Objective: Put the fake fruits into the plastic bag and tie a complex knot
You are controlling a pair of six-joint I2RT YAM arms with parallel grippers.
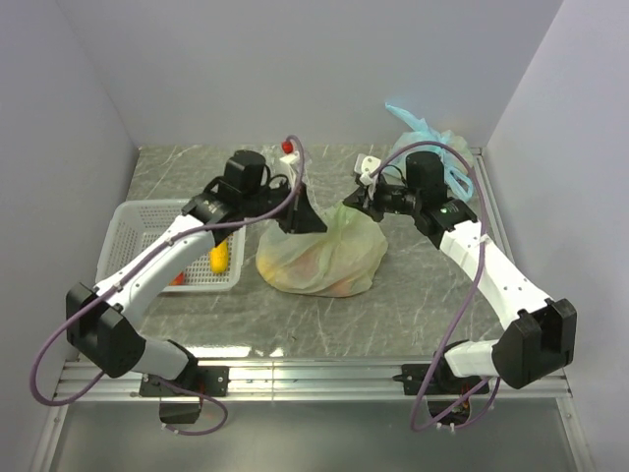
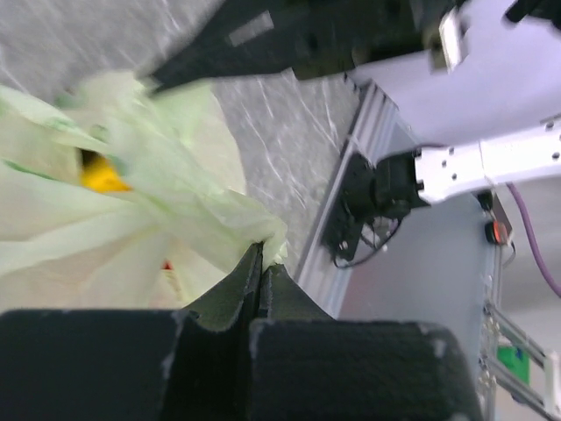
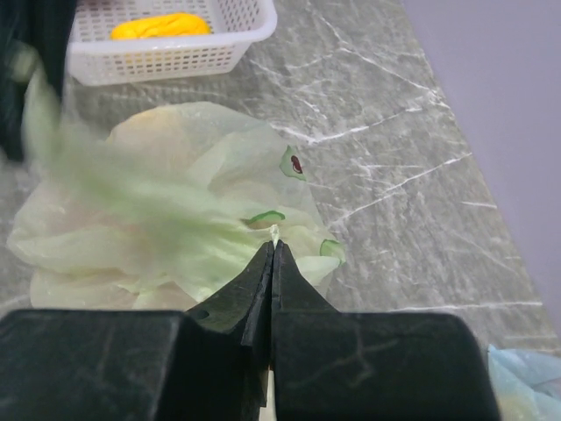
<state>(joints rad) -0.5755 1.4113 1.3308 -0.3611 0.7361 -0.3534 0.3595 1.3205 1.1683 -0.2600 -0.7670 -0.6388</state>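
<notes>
Grey marble surface (image 1: 423,295) carries your plastic bag (image 1: 319,258) at centre frame; your left hand (image 1: 300,218) and right hand (image 1: 350,206) are both pressed together, pinching its film at opposite top edges.

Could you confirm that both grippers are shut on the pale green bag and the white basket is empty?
Not empty: the right wrist view shows a yellow fruit in the white basket. The left gripper and right gripper are shut on the pale green bag.
</notes>
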